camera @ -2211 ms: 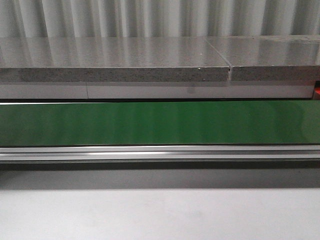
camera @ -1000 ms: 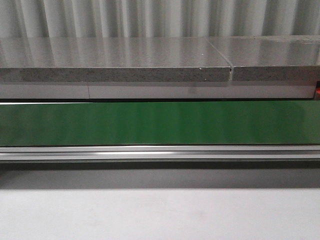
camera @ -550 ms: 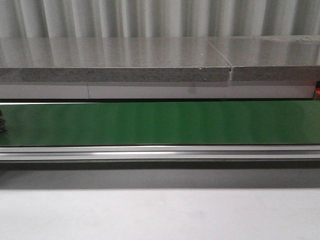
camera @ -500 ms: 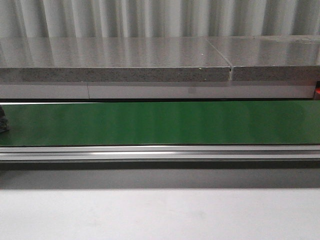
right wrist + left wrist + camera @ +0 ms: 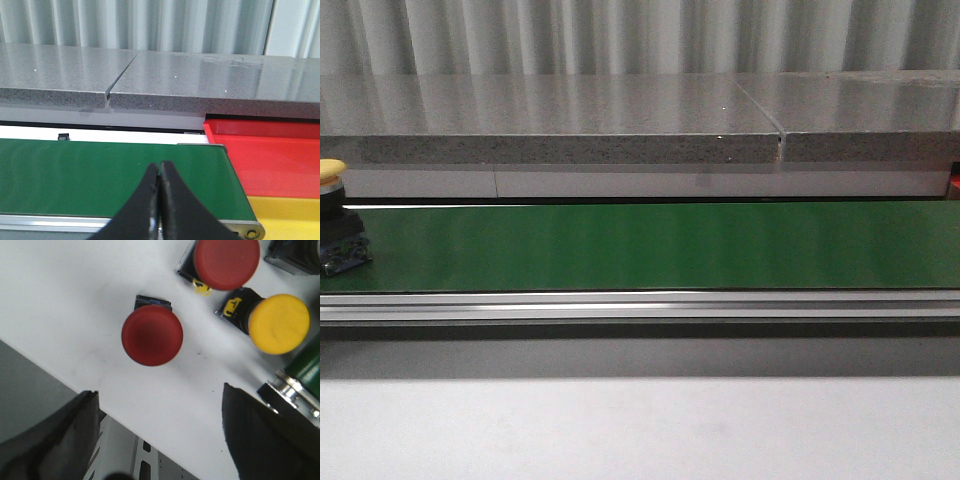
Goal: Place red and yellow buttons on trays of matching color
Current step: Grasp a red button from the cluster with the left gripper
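Right claw [image 5: 159, 210] pinched together over green belt [image 5: 100, 175]; left claw [image 5: 160, 440] spread above red button [image 5: 152, 335]. Yellow button [image 5: 334, 215] on the belt risks passing right claw unopened.

left gripper [image 5: 160, 440]: two dark fingers [image 5: 55, 435] spread wide apart, nothing between them, camera looking straight down
right gripper [image 5: 159, 200]: two black fingers [image 5: 145, 205] pressed together, tips touching, nothing held, pointing forward and level
arms: neither arm nor gripper shows in front view; wrists not visible in any view
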